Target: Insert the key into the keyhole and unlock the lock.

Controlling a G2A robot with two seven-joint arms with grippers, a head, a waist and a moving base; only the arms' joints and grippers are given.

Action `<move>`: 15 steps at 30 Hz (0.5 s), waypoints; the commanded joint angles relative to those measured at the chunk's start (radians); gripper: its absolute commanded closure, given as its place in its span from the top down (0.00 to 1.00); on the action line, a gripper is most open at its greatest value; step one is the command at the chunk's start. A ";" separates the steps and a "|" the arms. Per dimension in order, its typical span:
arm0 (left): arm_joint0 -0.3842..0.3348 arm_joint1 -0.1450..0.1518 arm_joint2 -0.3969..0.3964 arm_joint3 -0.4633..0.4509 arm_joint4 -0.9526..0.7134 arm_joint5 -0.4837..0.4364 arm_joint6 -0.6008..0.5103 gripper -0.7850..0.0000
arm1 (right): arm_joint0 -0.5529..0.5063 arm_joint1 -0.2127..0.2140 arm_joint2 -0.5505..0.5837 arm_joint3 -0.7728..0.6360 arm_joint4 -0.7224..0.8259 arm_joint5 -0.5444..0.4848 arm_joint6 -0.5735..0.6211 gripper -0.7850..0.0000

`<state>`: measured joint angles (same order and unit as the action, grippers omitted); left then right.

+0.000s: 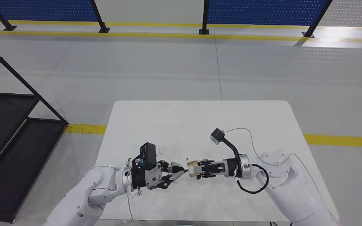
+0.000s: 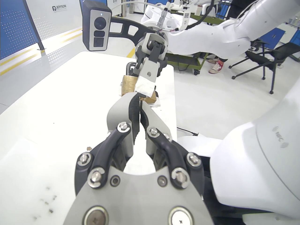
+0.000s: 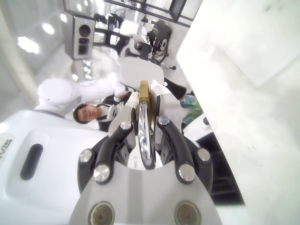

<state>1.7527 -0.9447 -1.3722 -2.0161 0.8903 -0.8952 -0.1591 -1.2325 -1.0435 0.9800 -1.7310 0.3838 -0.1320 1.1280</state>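
Clamping lock [image 3: 144, 108] in R gripper [image 3: 144, 92]

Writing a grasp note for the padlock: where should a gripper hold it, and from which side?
Clamp the brass body of the padlock across its two broad flat faces, coming in from the shackle end, as the right gripper does. That leaves the opposite end free, facing the left gripper.

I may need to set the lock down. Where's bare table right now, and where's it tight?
The far half of the table, from both arms to the far edge, is bare. A thin white cable runs over its right side. It is crowded at front centre, where the left pincer meets the right pincer holding the lock.
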 commanded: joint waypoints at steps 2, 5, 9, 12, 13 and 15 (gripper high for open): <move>0.007 -0.001 -0.003 -0.010 0.055 0.011 0.033 0.00 | 0.001 0.000 0.000 0.002 0.001 0.002 -0.002 0.00; 0.018 -0.003 -0.003 -0.017 0.106 0.020 0.076 0.00 | 0.003 0.000 0.000 0.004 0.004 0.003 -0.003 0.00; 0.027 -0.004 -0.005 -0.017 0.167 0.031 0.125 0.00 | 0.005 -0.001 0.000 0.008 0.004 0.004 -0.006 0.00; 0.032 -0.005 -0.005 -0.021 0.219 0.046 0.154 0.00 | 0.006 -0.001 -0.001 0.010 0.005 0.004 -0.006 0.00; 0.034 -0.005 -0.004 -0.022 0.234 0.050 0.164 0.00 | 0.006 -0.001 -0.001 0.010 0.005 0.004 -0.005 0.00; 0.038 -0.006 -0.002 -0.023 0.264 0.062 0.182 0.00 | 0.007 -0.001 -0.001 0.012 0.006 0.003 -0.005 0.00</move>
<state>1.7894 -0.9505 -1.3752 -2.0385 1.1412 -0.8379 0.0156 -1.2258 -1.0447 0.9788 -1.7196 0.3891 -0.1285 1.1225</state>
